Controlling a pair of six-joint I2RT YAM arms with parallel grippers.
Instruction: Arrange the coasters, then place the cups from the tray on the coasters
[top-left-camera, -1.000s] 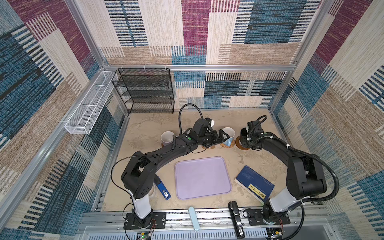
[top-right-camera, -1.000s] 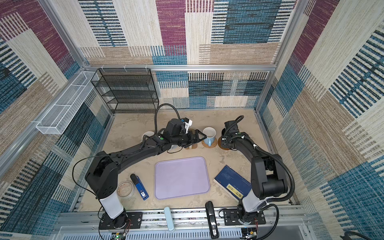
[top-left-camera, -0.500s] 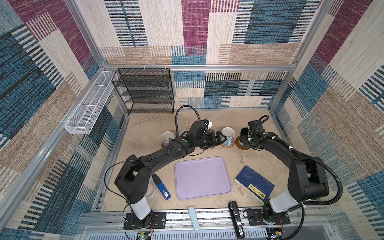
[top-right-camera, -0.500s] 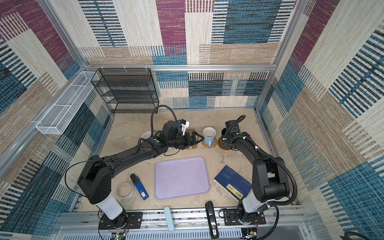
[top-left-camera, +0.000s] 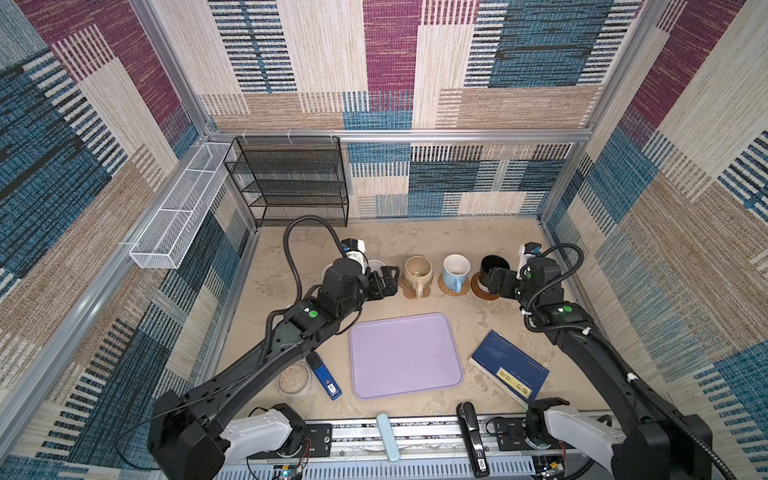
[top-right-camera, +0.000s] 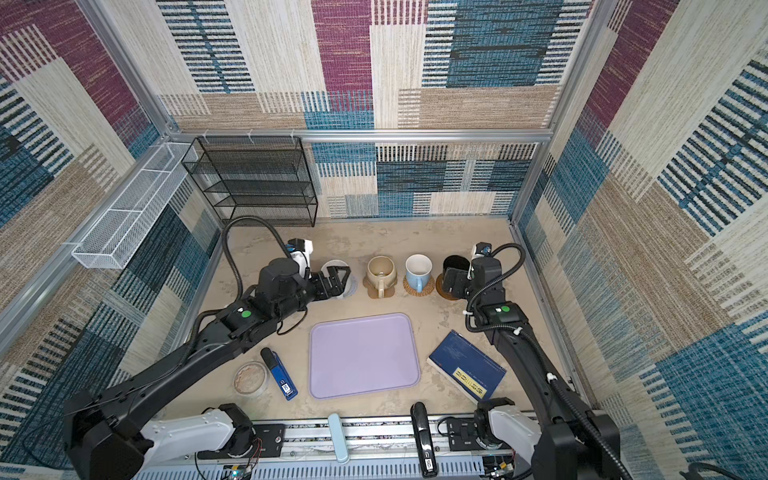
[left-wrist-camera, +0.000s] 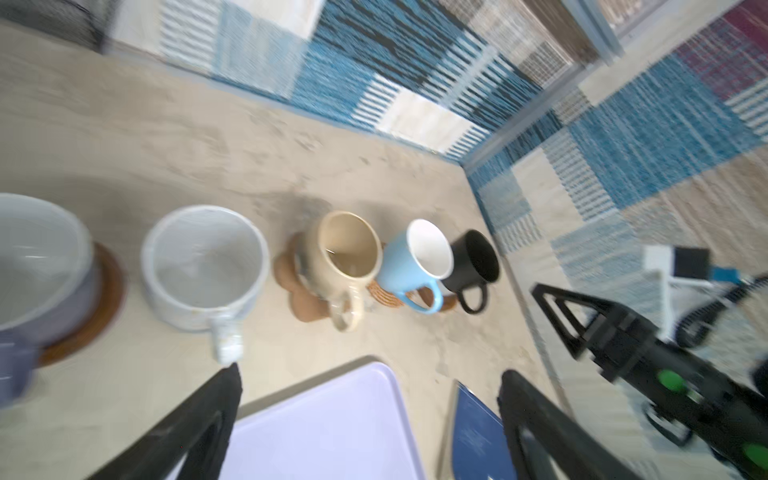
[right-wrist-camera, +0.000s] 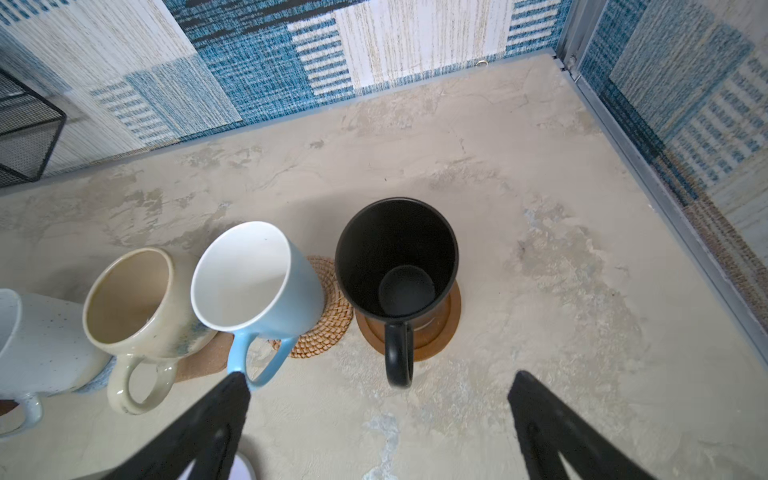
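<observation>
The right hand (right-wrist-camera: 380, 375) stands wide open with nothing between its fingers, and the black mug (right-wrist-camera: 397, 249) sits upright just ahead of it on a brown ringed wooden coaster (right-wrist-camera: 451, 320), its handle turned back toward the hand. Next along from that hand, toward the left hand (left-wrist-camera: 370, 370), stands the light blue mug (right-wrist-camera: 257, 282), white inside, on the round woven rattan coaster (right-wrist-camera: 328, 332), then the rounded beige mug (right-wrist-camera: 133, 299) on the tan flower-shaped coaster (right-wrist-camera: 199, 357). The left hand is also spread fully open and grips nothing. Just ahead of it the speckled white mug (left-wrist-camera: 203, 266) rests on the pale blue woven coaster (top-right-camera: 352, 286), of which only an edge shows in a top view. Beyond the white mug, away from the right hand, the lavender mug (left-wrist-camera: 37, 266) sits on a second brown wooden coaster (left-wrist-camera: 109, 291), blurred in the left wrist view. The five mugs form one row with handles pointing toward the robot. The lavender tray (top-left-camera: 405, 355), a rounded rectangle with a low rim, lies flat on the beige worktop (top-left-camera: 490, 245) behind both hands, between the two arms
</observation>
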